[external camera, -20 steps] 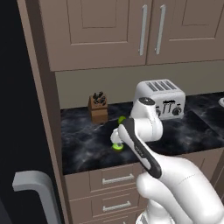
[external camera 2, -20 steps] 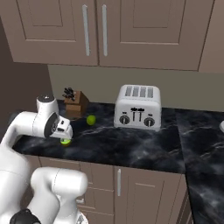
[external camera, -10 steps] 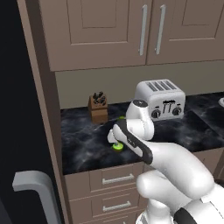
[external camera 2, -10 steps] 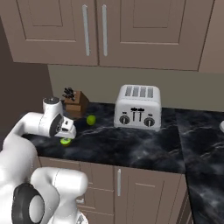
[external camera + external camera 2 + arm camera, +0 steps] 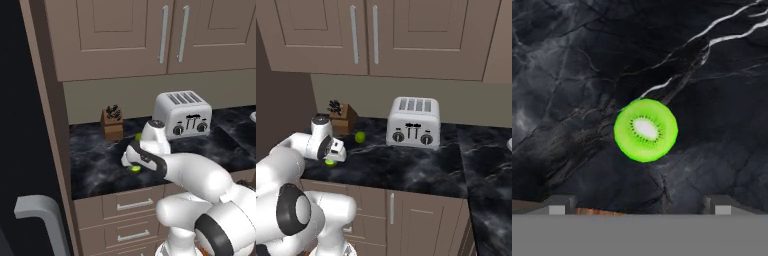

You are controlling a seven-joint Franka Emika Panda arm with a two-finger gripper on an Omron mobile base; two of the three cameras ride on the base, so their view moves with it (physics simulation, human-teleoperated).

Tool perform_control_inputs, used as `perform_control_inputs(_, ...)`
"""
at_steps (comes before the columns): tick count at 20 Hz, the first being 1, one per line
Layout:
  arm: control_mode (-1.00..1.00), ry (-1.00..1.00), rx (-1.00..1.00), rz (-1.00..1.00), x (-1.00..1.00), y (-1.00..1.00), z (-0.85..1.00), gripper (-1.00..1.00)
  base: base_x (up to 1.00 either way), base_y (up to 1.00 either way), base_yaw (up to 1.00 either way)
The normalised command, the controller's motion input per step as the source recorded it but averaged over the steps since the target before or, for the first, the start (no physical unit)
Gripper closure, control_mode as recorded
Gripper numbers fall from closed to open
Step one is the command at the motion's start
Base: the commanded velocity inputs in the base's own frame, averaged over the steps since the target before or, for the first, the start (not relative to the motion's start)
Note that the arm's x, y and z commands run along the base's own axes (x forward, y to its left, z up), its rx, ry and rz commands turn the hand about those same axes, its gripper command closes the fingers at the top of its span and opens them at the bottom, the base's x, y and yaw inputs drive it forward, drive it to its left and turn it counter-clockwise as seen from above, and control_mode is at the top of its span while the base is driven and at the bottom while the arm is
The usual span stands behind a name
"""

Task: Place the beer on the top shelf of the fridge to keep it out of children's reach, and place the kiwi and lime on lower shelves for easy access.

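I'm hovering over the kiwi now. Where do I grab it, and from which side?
Grip the kiwi across its green rim, coming straight down from above. It lies cut face up on the counter, so only the round sides offer opposing surfaces. The gripper is open, its fingertips spread wider than the fruit, which sits slightly forward of them; move forward a little first.

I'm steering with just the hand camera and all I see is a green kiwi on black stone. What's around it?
Observer: The kiwi lies near the front edge of the black counter, with the gripper over it, fingers apart.
Operator: Where's the lime?
Observer: The lime sits further back, between the knife block and the toaster.
Operator: Is the fridge close?
Observer: A grey bar handle on a dark panel shows at the lower left of the left base view, past the counter's end.
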Motion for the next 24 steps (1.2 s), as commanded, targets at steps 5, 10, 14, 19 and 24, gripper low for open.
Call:
perform_control_inputs(5,-1.00,0.00,0.00,0.00,0.24,0.00,-0.32,-1.00,0.00,0.00,0.00)
perform_control_inputs(10,-1.00,0.00,0.00,0.00,0.25,0.02,-0.28,-1.00,0.00,0.00,0.00)
perform_control_inputs(14,-1.00,0.00,0.00,0.00,0.26,0.09,-0.25,-1.00,0.00,0.00,0.00)
perform_control_inputs(19,-1.00,0.01,0.00,0.00,0.24,0.09,-0.22,-1.00,0.00,0.00,0.00)
perform_control_inputs(24,-1.00,0.03,0.00,0.00,0.17,0.01,-0.24,-1.00,0.00,0.00,0.00)
